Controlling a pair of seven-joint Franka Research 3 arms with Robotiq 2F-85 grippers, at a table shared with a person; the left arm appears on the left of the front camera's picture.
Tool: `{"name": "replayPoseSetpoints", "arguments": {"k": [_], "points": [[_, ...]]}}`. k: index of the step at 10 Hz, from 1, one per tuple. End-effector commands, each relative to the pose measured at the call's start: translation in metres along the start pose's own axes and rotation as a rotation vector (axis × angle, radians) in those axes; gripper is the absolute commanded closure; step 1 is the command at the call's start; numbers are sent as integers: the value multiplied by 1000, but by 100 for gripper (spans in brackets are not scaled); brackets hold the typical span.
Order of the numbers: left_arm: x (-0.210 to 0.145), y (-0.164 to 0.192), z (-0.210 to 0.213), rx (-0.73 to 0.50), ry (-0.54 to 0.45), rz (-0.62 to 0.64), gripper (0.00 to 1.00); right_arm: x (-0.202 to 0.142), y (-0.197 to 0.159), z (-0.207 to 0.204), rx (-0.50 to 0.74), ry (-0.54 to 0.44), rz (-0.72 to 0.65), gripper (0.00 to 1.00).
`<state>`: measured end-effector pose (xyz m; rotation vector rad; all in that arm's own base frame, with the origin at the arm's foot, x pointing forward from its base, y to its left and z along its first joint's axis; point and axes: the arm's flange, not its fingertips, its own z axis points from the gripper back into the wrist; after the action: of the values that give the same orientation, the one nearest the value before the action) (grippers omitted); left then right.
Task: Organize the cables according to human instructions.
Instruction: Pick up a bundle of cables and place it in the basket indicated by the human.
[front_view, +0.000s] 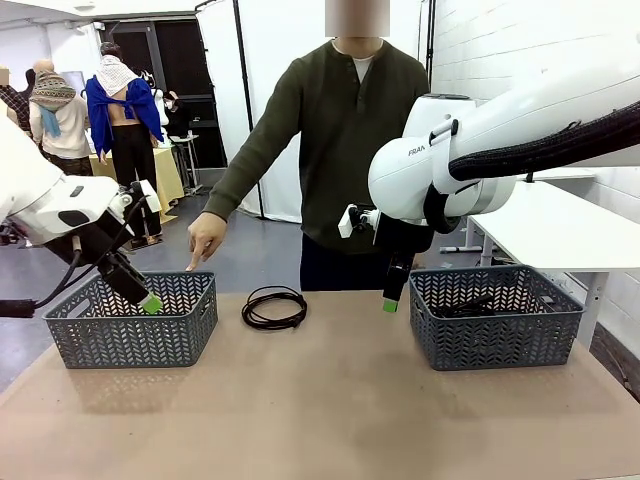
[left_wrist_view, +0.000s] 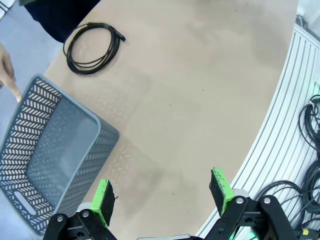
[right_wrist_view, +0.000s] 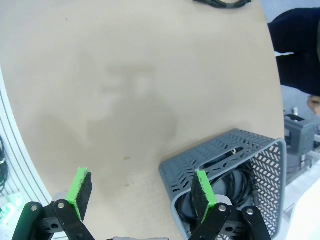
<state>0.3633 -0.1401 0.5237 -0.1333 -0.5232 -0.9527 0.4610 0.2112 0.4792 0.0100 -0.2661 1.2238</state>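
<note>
- Over at the desk's left edge, the left tool (front_view: 140, 290) hangs with its jaws spread wide and nothing between them, right above the near wall of the left basket (front_view: 132, 322), which looks bare inside from the wrist camera.
- The person's hand (front_view: 205, 238) comes down at the far rim of that same basket, one finger pointing into it — I read that as the instruction: the loose cable goes there.
- Mid-desk, toward the far edge, the loose cable (front_view: 274, 307) lies in a flat coil, apart from both baskets and clear of either tool.
- The left tool is the natural pick, I'd say: swing over the basket's right wall, drop straight onto one side of the coil so several turns are pinched together, not a single strand.
- Lift high enough that trailing loops clear the rim, and stay off that pointing hand.
- On the right, the right tool (front_view: 390, 303) hangs gaping and empty just beside the left wall of the right basket (front_view: 494, 315), which already holds black cables (right_wrist_view: 235, 181).
</note>
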Motion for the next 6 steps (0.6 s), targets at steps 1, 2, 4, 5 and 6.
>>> {"name": "replayPoseSetpoints", "arguments": {"k": [1,2,4,5,6], "points": [[29,12,-7,-18,43,-62,0,0,-1,0,-5,1,-2,0],[43,16,-13,-33,56,-82,0,0,-1,0,-5,1,-2,0],[68,28,-27,-53,88,-113,0,0,-1,0,-5,1,-2,0],[82,35,-38,-58,103,-134,0,0,-1,0,-5,1,-2,0],[98,41,-52,-71,114,-187,0,0,-1,0,-5,1,-2,0]]}}
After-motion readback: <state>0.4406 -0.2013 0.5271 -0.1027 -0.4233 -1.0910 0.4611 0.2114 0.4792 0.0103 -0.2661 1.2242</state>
